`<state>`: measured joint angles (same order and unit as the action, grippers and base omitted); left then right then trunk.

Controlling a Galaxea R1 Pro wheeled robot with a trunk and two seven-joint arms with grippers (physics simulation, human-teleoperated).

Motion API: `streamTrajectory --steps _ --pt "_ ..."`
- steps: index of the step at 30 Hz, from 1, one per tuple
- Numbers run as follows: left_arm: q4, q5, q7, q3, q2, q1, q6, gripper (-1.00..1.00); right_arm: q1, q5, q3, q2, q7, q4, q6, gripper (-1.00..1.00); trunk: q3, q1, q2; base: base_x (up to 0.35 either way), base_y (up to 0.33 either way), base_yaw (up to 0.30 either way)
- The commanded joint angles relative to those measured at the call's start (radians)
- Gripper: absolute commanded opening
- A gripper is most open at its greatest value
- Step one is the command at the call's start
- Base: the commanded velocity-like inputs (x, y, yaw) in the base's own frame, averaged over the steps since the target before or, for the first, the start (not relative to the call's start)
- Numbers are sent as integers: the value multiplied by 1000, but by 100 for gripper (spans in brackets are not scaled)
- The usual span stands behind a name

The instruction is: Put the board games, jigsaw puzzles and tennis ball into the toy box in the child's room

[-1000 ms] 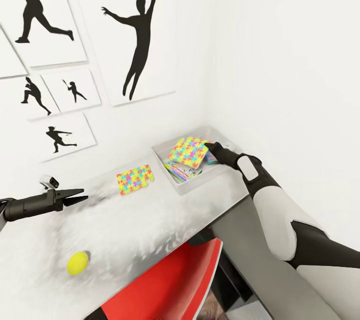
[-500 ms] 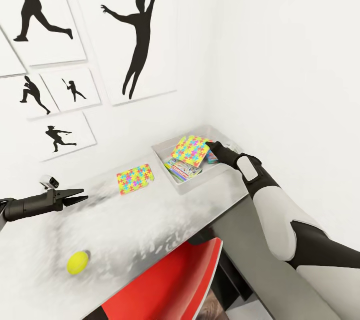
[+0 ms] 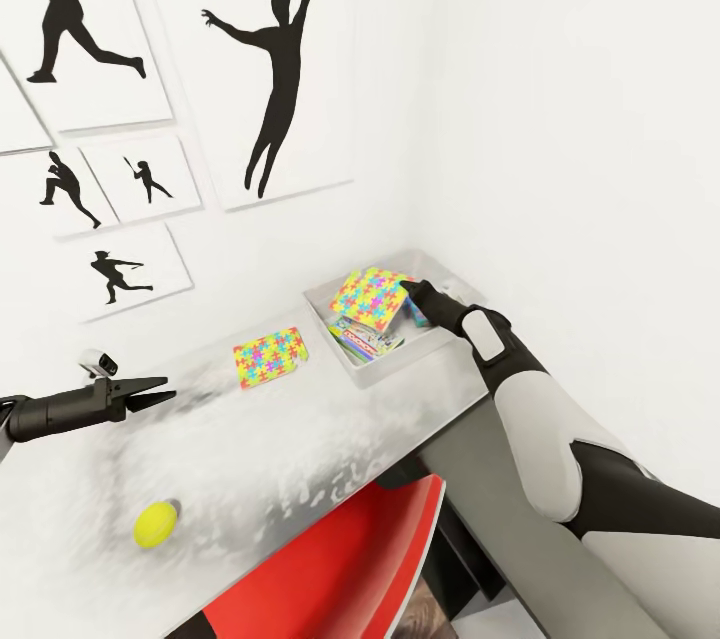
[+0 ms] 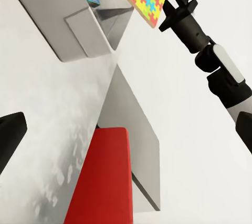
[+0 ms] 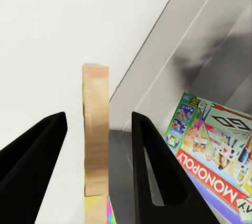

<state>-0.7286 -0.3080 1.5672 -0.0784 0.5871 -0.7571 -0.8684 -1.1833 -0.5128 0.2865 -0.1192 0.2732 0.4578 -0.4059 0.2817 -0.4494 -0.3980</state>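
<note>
1. The right gripper (image 3: 408, 288) reaches over the toy box (image 3: 330, 305) at the far end of the table (image 3: 330, 429), near the corner of the white walls.
2. Its two black fingers (image 5: 152, 166) stand on either side of the edge of a jigsaw puzzle (image 3: 366, 297). In the right wrist view a gap shows between each finger and the puzzle's tan edge (image 5: 96, 129), so the claw is narrowly parted and I cannot tell whether it grips.
3. That puzzle is tilted up over the toy box, above the board games (image 3: 365, 337) lying inside; one reads "MONOPOLY" (image 5: 215, 150).
4. A second jigsaw puzzle (image 3: 270, 357) lies flat on the table, just beside the toy box.
5. The tennis ball (image 3: 156, 524) rests on the near part of the table, well apart from the box.
6. The left gripper (image 3: 160, 389) hovers above the table, its fingers spread wide open and holding nothing.
7. A red chair (image 3: 340, 569) stands at the table's front edge.
</note>
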Motion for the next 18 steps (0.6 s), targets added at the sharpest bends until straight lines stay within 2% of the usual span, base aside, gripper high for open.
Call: streamTrajectory --steps 1,5,12,18 --pt "0 0 4 1 0 -1 -11 100 -1 -4 8 -1 1 1 -8 -100 2 -1 -2 0 0 0" --pt "0 0 4 2 0 -1 -11 100 -1 -6 11 -2 1 -2 -7 -100 2 -1 -2 0 0 0" --pt "0 0 4 1 0 -1 -10 100 -1 -7 13 -8 2 -20 82 -100 2 -1 -2 0 0 0" --pt "0 0 4 2 0 -1 -10 100 -1 -7 14 -10 3 -54 101 -100 2 -1 -2 0 0 0"
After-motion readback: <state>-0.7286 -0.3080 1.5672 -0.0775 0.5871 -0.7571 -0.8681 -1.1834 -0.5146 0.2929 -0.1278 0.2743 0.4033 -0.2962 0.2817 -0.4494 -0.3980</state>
